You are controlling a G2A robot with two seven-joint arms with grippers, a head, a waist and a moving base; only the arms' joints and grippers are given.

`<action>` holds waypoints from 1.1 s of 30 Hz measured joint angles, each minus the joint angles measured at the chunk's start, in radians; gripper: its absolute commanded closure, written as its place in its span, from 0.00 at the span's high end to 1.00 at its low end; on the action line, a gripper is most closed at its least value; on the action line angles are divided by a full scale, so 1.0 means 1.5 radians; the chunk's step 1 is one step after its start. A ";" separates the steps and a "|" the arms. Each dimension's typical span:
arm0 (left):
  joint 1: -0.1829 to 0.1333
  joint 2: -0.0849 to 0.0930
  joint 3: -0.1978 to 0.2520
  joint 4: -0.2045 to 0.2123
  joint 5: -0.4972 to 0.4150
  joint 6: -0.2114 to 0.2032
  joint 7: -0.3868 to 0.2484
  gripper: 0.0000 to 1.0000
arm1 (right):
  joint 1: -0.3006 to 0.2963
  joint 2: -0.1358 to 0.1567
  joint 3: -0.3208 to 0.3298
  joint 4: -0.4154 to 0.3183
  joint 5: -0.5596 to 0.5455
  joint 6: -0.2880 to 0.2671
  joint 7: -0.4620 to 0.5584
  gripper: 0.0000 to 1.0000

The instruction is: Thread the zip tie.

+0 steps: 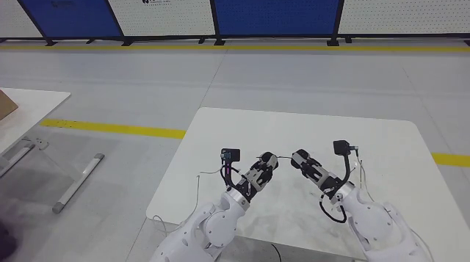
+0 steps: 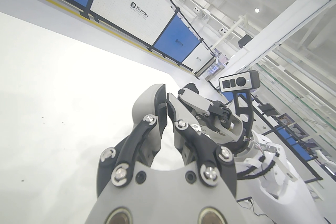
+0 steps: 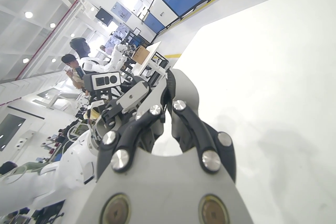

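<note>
Looks about midway: held above the table [image 1: 382,137], a thin dark zip tie [image 1: 283,157] stretched between left gripper [image 1: 269,161] and right gripper [image 1: 297,158], both apparently clenched on it. Cannot tell whether threaded yet; probably left to do. From above, gives the strand; from the wrists, gives pressed-together fingers [image 2: 147,109] close up.

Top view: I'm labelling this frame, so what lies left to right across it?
side table → left gripper → zip tie → right gripper
</note>
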 measured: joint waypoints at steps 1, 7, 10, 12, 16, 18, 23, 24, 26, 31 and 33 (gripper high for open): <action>0.000 0.000 0.000 0.000 0.001 0.000 -0.001 0.00 | 0.000 0.000 0.000 0.000 0.000 0.000 0.000 0.00; -0.002 -0.001 -0.002 0.002 0.010 0.014 -0.001 0.07 | -0.003 -0.001 0.004 0.000 0.002 -0.004 -0.002 0.00; -0.002 -0.001 -0.001 0.003 0.012 0.015 -0.001 0.14 | -0.005 -0.001 0.006 0.000 0.002 -0.005 -0.003 0.00; -0.002 -0.001 -0.001 0.003 0.012 0.015 -0.001 0.14 | -0.006 -0.001 0.007 0.000 0.001 -0.005 -0.004 0.00; -0.002 -0.001 -0.001 0.003 0.011 0.015 -0.001 0.17 | -0.006 -0.002 0.008 -0.001 0.000 -0.006 -0.003 0.00; -0.002 -0.001 -0.001 0.003 0.011 0.015 -0.001 0.11 | -0.006 -0.002 0.009 -0.001 -0.001 -0.006 -0.003 0.00; -0.004 -0.002 0.000 0.005 0.014 0.017 -0.003 0.09 | -0.006 -0.002 0.010 -0.001 -0.003 -0.007 -0.001 0.00; -0.005 -0.003 0.000 0.006 0.017 0.019 -0.003 0.09 | -0.006 -0.002 0.010 -0.001 -0.004 -0.007 -0.001 0.00; -0.007 -0.003 0.002 0.008 0.023 0.021 -0.004 0.07 | -0.006 -0.003 0.010 -0.002 -0.006 -0.007 0.000 0.00; -0.011 -0.005 0.006 0.013 0.029 0.028 -0.004 0.16 | -0.009 -0.002 0.012 -0.007 -0.012 -0.008 0.003 0.00; -0.014 -0.006 0.008 0.014 0.029 0.031 -0.005 0.27 | -0.010 -0.002 0.013 -0.008 -0.013 -0.009 0.004 0.00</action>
